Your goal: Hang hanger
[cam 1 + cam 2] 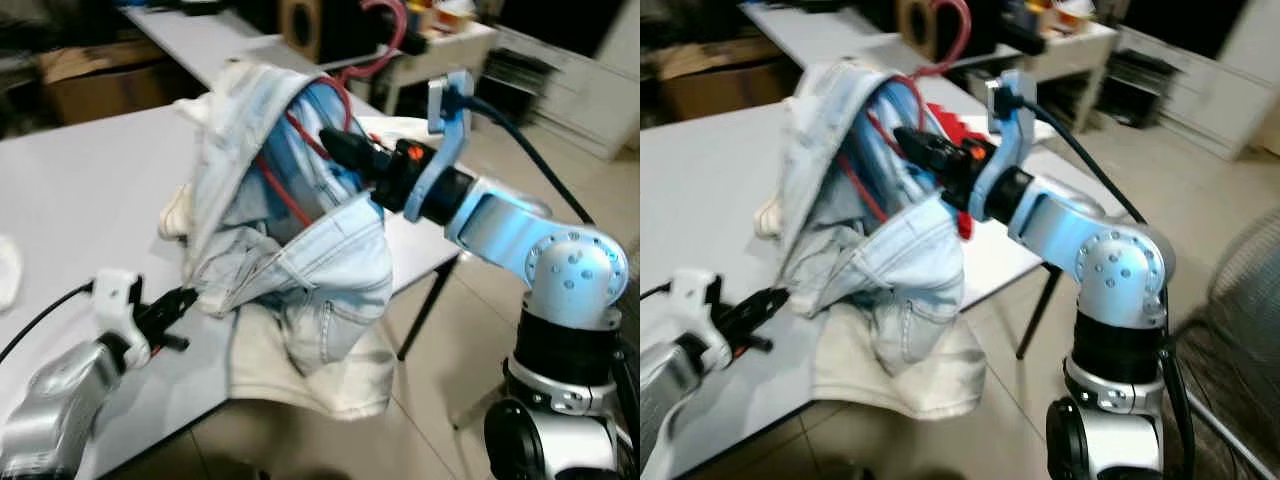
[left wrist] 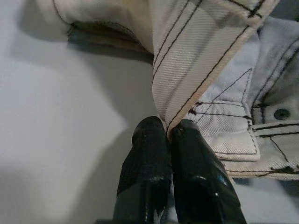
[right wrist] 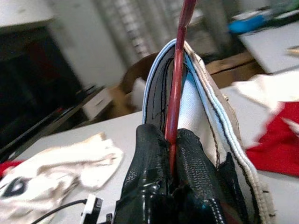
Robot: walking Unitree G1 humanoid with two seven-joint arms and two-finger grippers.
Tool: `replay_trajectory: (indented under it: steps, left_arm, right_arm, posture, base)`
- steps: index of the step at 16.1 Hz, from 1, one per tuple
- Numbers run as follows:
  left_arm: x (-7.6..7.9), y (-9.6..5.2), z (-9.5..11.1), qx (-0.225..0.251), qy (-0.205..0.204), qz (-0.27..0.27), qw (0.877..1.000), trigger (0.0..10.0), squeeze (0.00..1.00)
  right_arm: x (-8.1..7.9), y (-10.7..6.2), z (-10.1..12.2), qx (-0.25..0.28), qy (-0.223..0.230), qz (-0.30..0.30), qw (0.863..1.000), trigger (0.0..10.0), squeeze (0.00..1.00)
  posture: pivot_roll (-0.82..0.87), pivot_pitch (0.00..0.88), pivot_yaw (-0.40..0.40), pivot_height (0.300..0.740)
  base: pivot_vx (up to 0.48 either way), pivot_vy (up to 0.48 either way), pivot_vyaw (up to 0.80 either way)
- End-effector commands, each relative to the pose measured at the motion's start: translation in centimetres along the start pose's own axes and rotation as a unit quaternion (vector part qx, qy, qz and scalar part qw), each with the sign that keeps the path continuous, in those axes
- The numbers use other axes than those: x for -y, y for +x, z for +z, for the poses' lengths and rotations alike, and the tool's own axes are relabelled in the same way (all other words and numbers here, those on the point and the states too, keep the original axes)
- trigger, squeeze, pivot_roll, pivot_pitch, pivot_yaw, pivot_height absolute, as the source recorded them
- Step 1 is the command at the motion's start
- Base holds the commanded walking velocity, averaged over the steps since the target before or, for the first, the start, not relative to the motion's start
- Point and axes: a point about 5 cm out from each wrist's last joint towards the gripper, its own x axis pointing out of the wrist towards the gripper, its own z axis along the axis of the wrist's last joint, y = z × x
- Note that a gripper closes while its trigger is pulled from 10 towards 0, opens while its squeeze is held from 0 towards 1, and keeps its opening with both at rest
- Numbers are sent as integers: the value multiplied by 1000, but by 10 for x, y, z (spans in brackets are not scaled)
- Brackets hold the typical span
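Observation:
A red hanger (image 1: 276, 188) carries a pale blue denim garment (image 1: 335, 265), lifted above the white table (image 1: 80, 200). My right gripper (image 1: 335, 142) is shut on the hanger's thin red bar (image 3: 179, 60), with denim folds around it. Low at the table's near side, my left gripper (image 1: 186, 298) is shut on the denim's stitched hem (image 2: 187, 79), pinching the edge between its fingers (image 2: 149, 154). The garment sags between the two grippers. Most of the hanger is hidden inside the cloth.
The denim garment's cream lower part hangs down in front of the table's edge. A red cloth (image 1: 952, 128) lies behind the garment. A cardboard box (image 1: 100, 75) and a second table (image 1: 200, 35) stand behind. A fan (image 1: 1240, 300) is at the right.

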Motion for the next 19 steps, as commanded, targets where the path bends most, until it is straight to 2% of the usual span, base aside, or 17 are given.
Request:
replay_trajectory:
  steps: [1, 2, 4, 8, 11, 14, 19]
  left_arm:
    - [4, -6, -20, -44, -24, 9, 999, 4941, 0]
    - [7, -6, -22, -34, -29, 14, 999, 10000, 0]
    - [13, -9, -18, -9, -34, 9, 999, 10000, 0]
    - [16, -21, -23, -20, -30, 0, 999, 10000, 0]
    - [19, -27, -19, -23, -19, -26, 999, 10000, 0]
    - [15, -33, -12, -16, -14, -33, 999, 10000, 0]
    - [10, -38, -3, -11, -11, -49, 999, 10000, 0]
  right_arm:
    - [-10, -6, 23, 56, -28, 24, 998, 10000, 0]
    - [-10, -7, 26, 60, -31, 24, 997, 10000, 0]
    - [-13, -7, 39, 78, -36, 31, 996, 10000, 0]
    - [-22, -7, 58, 97, -50, 57, 992, 10000, 0]
    - [-30, -6, 67, 100, -54, 76, 991, 10000, 0]
    - [-38, -5, 75, 110, -50, 97, 988, 10000, 0]
    - [-39, -7, 81, 118, -42, 106, 987, 10000, 0]
  posture:
    - [-46, 0, -44, 727]
    - [-45, 0, -45, 727]
    - [-43, 0, -43, 727]
    - [-36, 0, -38, 727]
    - [-34, 0, -44, 727]
    - [-29, 0, -46, 727]
    - [-31, 0, -39, 727]
  base:
    - [0, 0, 800]
    - [0, 0, 800]
    - [0, 0, 800]
    - [0, 0, 800]
    - [0, 0, 800]
    - [0, 0, 800]
    - [0, 0, 800]
